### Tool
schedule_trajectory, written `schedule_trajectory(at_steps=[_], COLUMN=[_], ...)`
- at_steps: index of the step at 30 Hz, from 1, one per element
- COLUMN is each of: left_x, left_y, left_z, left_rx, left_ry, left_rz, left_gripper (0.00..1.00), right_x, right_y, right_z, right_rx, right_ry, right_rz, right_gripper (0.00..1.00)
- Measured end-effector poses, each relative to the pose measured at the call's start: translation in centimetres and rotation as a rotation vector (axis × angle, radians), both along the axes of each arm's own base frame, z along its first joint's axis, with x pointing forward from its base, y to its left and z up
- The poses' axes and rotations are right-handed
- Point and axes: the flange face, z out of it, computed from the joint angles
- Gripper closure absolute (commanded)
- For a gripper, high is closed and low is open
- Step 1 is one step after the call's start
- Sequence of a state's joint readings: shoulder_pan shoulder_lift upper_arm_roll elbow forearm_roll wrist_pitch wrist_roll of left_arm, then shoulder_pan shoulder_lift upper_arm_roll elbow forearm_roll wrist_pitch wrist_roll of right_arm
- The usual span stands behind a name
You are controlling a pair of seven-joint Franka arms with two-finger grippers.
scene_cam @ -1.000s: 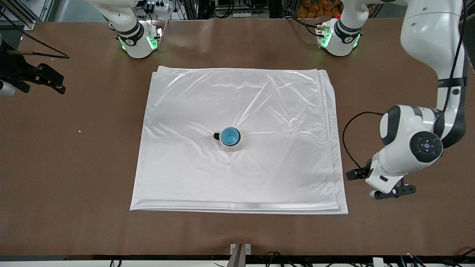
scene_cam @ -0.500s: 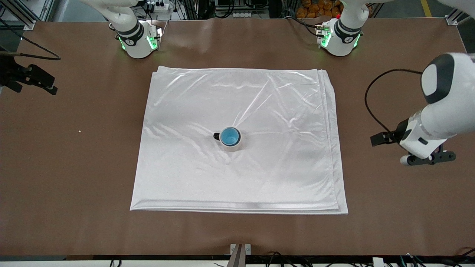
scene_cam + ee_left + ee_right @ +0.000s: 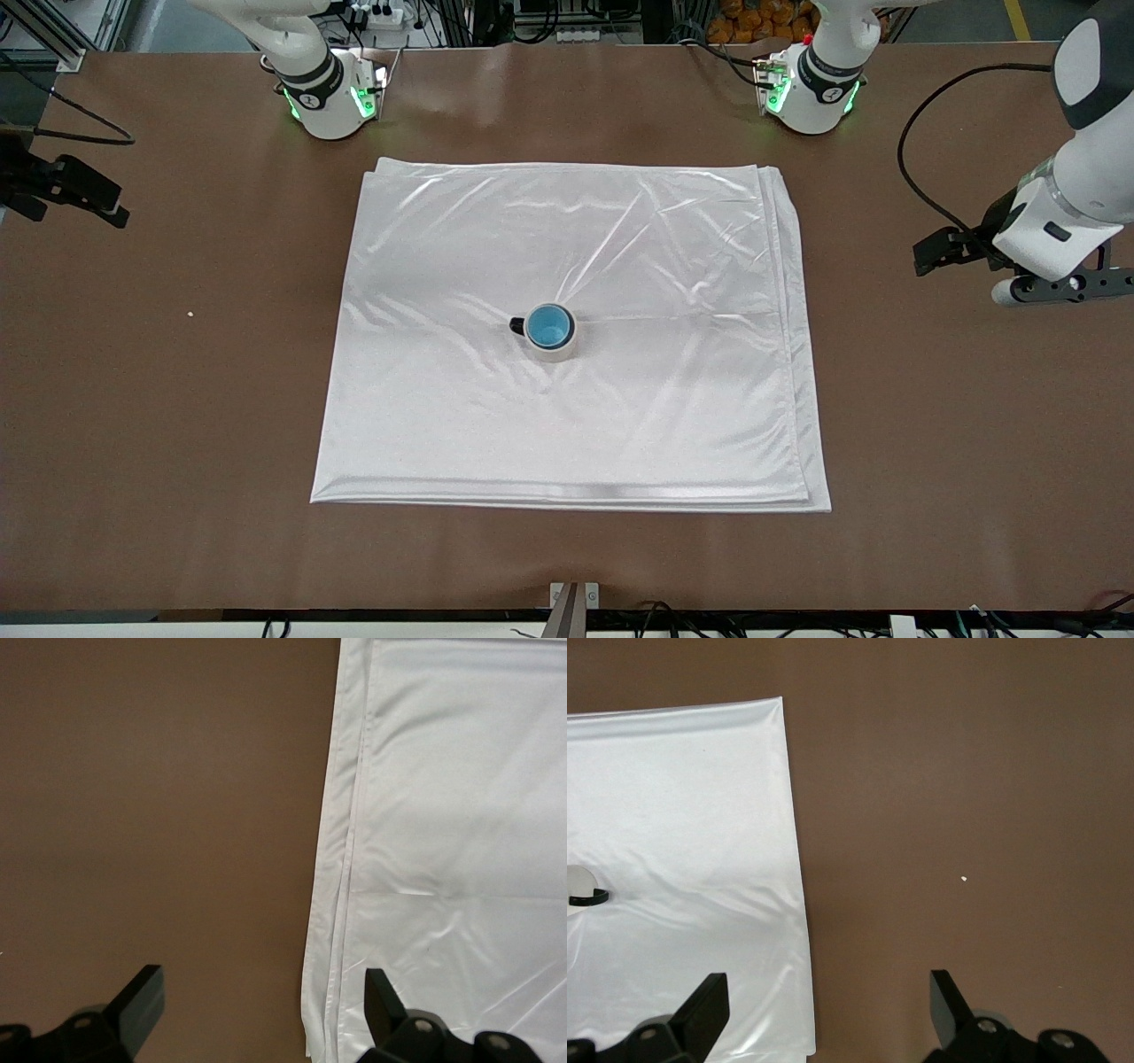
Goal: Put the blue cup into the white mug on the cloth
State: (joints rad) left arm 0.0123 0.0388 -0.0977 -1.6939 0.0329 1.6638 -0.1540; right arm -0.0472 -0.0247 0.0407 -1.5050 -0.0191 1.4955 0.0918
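Brown table (image 3: pixel 177 425): blue cup (image 3: pixel 548 326) in white mug (image 3: pixel 556 347) on cloth (image 3: pixel 620 416); both arms' jaws spread, empty.

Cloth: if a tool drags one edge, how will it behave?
The cloth looks floppy: soft wrinkles, folded layers at its edge. Its sheen suggests slippery fabric, so layers may slide apart. Dragging would likely bunch it and could tip the mug with the cup inside.

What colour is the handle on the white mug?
Black. The white mug has a small black handle, clearest in the front view.
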Motion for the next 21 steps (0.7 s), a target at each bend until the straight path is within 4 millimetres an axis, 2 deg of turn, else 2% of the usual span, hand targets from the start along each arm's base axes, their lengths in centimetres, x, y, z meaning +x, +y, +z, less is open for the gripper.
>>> schedule_trajectory(at_steps=[9,21], left_x=[-1.1,-3.2], left_y=[0.6,1.6], left_z=[3.2,5.5], left_rx=[0.004,0.003], left_ry=[0.053,0.082], left_rz=[-0.002,-0.047], left_gripper=[0.00,0.00], right_x=[0.0,0.0], right_y=[-0.7,-0.4], right_z=[0.8,0.8], right_rx=[0.003,0.006], right_ry=[-0.017,-0.023], right_rz=[-0.013,-0.019], right_gripper=[0.00,0.00])
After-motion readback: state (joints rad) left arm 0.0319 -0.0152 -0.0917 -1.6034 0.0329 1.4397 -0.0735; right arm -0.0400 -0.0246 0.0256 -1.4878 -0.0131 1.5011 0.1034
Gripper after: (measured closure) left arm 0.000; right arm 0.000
